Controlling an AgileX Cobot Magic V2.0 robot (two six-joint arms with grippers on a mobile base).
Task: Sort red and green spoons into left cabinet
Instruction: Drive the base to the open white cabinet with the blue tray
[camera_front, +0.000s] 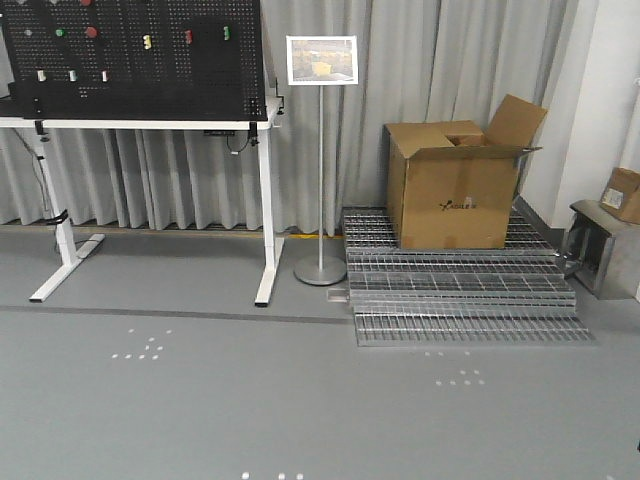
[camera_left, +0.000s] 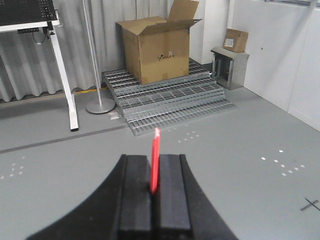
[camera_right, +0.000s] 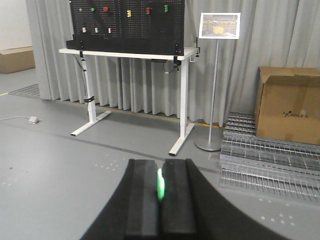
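The left gripper's (camera_left: 155, 167) jaws pinch the red spoon (camera_left: 156, 145), which sticks out past the fingertips above grey floor. The right gripper's (camera_right: 161, 167) jaws pinch the green spoon (camera_right: 160, 186), only a sliver showing between them. Far ahead, a box (camera_front: 455, 185) sits on metal grating (camera_front: 460, 300), right of a pegboard table (camera_front: 140, 60).
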